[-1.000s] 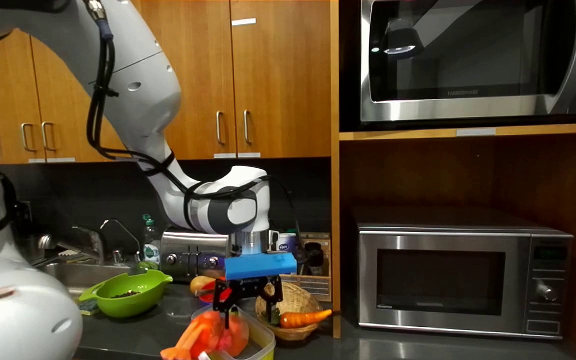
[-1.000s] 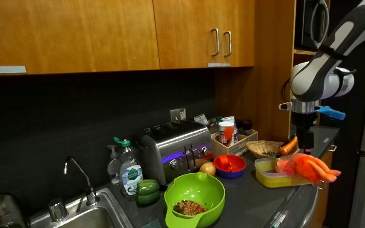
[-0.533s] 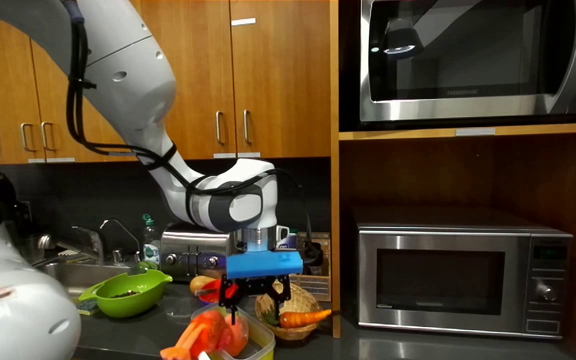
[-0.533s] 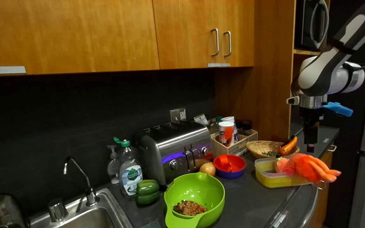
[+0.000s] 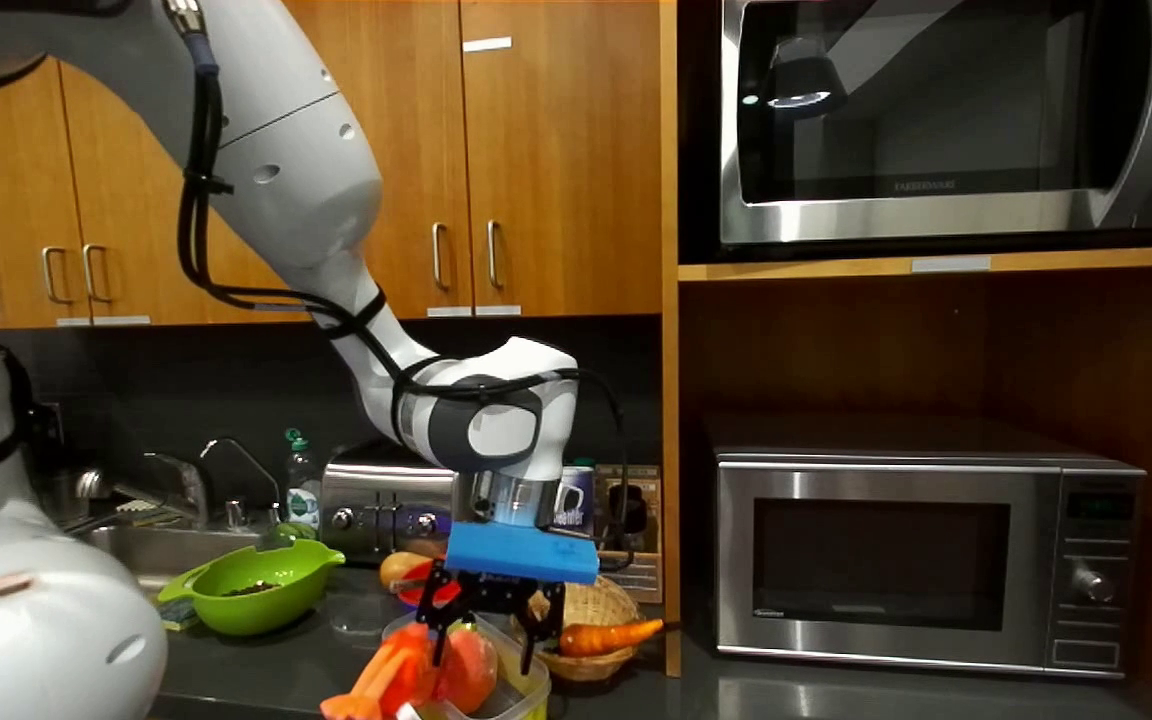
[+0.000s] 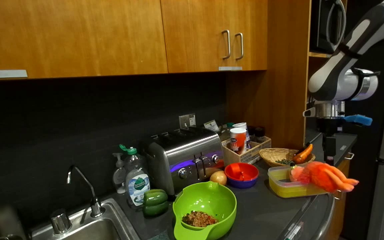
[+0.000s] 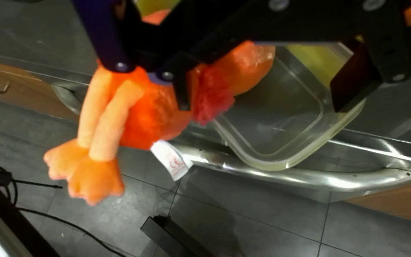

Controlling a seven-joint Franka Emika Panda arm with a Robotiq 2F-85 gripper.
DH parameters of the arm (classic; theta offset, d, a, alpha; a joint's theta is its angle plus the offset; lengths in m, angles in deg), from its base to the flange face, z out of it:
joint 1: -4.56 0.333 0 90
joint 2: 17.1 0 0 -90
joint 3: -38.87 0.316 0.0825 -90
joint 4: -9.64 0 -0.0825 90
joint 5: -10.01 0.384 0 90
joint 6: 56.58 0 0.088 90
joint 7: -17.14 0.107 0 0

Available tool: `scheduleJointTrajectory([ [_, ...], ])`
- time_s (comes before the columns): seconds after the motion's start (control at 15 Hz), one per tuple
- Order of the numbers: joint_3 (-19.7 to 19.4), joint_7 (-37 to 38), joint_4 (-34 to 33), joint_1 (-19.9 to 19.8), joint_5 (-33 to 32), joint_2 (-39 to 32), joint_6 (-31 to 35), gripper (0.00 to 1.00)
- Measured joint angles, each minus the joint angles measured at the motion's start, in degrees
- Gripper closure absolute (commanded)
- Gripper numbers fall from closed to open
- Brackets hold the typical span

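My gripper [image 5: 483, 655] is open with its fingers wide apart and tilted, above the clear and yellow plastic container [image 5: 536, 692]. An orange plush toy [image 5: 391, 672] with two long legs lies across the container's edge, legs hanging outward; it also shows in an exterior view [image 6: 325, 178]. In the wrist view, one finger of the gripper [image 7: 266, 103] overlaps the toy's body [image 7: 152, 121] beside a pink frill [image 7: 214, 98]. Whether it touches is unclear. The other finger is over the container's rim [image 7: 262, 166]. A round orange-pink thing [image 7: 253, 66] lies inside, between the fingers in that view.
A wicker basket [image 6: 275, 155] with a carrot [image 5: 611, 638] stands behind the container. A green bowl [image 6: 208, 191] with small bits, a red bowl [image 6: 250, 170], an onion [image 6: 218, 177] and a toaster [image 6: 188, 150] are on the counter. A steel rail [image 7: 344, 180] runs along the front edge.
In an exterior view my gripper first moved slightly right and up, then left and down, and it is now tilted. The plush toy and container have stayed in place.
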Motion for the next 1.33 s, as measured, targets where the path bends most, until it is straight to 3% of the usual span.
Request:
scheduleJointTrajectory([
  [1.0,0.6,0.4,-4.6,-1.8,-0.8,-12.7,8.7,0.00],
  [1.07,0.8,0.4,-5.0,-1.9,-0.8,-13.7,8.7,0.25],
  [1.13,1.1,0.4,-5.5,-2.0,-0.8,-14.6,8.8,0.26],
  [1.33,2.2,0.4,-6.8,-2.5,-0.8,-17.3,8.8,0.48],
])
